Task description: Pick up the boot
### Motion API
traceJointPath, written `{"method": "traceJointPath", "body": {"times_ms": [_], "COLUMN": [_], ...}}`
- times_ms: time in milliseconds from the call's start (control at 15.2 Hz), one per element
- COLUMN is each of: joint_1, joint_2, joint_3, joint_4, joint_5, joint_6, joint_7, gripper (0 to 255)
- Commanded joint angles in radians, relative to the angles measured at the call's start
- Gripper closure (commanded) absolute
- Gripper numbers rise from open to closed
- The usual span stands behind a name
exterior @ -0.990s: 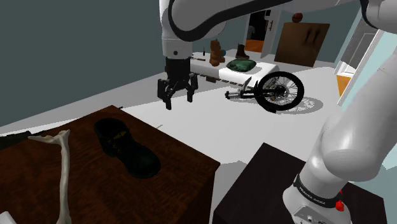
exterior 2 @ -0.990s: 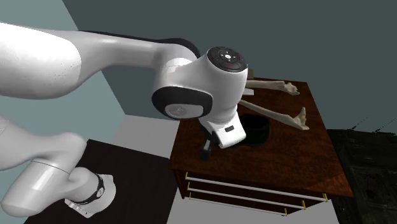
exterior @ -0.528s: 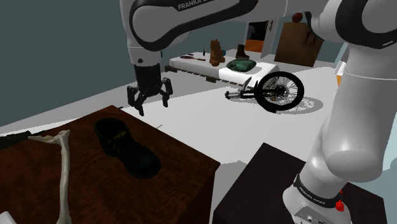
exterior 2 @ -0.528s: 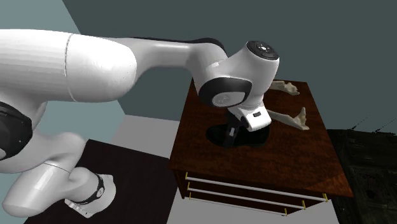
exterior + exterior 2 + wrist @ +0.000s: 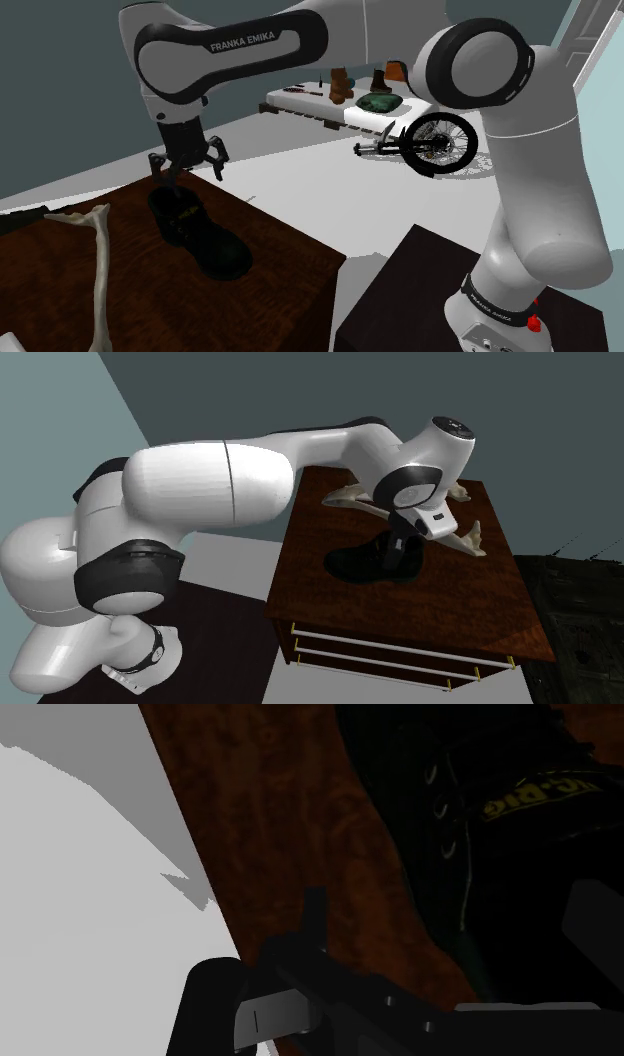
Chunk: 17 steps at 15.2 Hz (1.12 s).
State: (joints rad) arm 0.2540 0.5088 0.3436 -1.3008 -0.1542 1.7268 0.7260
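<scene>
Now farther toward the shoulder view's left, fingers (image 5: 217, 163) apart just above the black boot (image 5: 207, 241).

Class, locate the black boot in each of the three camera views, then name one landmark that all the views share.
Shoulder view: the black lace-up boot lies left of centre on the dark red-brown wooden table top.
Second exterior view: it is mid-picture on the same top.
Wrist view: it rests on the wood, on the side away from the grey floor.
Shared landmark: the table top.
</scene>
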Motion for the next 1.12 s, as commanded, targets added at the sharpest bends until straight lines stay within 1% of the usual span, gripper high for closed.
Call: {"method": "traceJointPath", "body": {"times_ms": [0, 462, 594, 660, 1056], "joint_1": [0.032, 0.023, 0.023, 0.022, 0.022], "joint_2": [0.071, 0.076, 0.076, 0.075, 0.076], "joint_3": [-0.006, -0.009, -0.009, -0.009, -0.009], "joint_4": [0.106, 0.01, 0.01, 0.007, 0.009], "joint_5": [-0.022, -0.025, -0.025, -0.025, -0.025], "joint_6": [-0.04, 0.059, 0.059, 0.061, 0.061], "joint_7": [0.018, 0.024, 0.024, 0.024, 0.023], "gripper": [0, 0, 0, 255, 255]}}
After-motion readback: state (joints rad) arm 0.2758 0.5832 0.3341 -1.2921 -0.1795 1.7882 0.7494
